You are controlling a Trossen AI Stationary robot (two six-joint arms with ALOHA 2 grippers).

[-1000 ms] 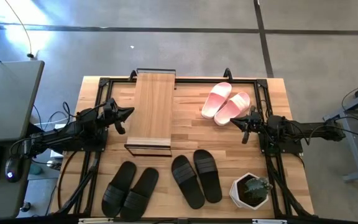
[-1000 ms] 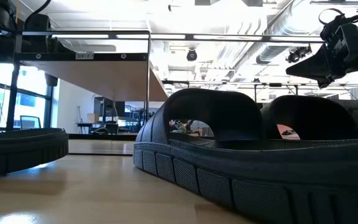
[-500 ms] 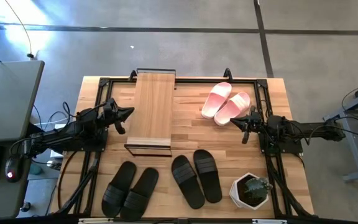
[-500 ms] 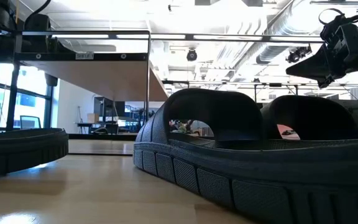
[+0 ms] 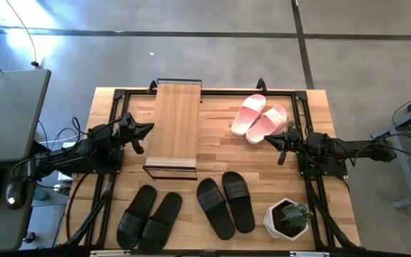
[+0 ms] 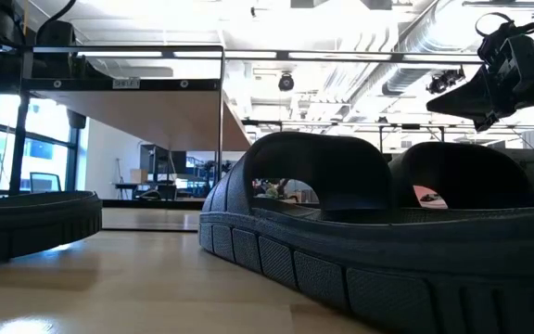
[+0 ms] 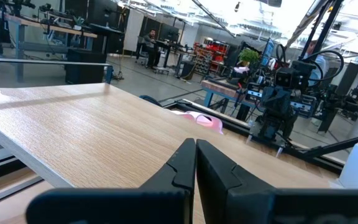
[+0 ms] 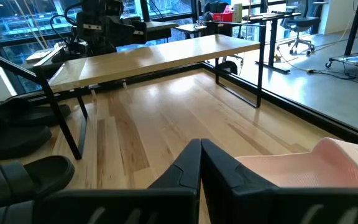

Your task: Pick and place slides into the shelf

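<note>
On the table nothing has moved since the earlier frame; left gripper [image 5: 140, 135] beside the shelf [image 5: 175, 121], fingers closed, empty; right gripper [image 5: 277, 143] closed, empty, by the pink slides [image 5: 260, 118].

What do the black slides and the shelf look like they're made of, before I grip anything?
Black slides: matte, moulded in one piece with ribbed sole edges, probably foam or rubber. Shelf: pale plank top with visible grain, likely wood or laminate, on thin black legs that look like painted metal. Both grippers, left and right, are shut and empty.
</note>
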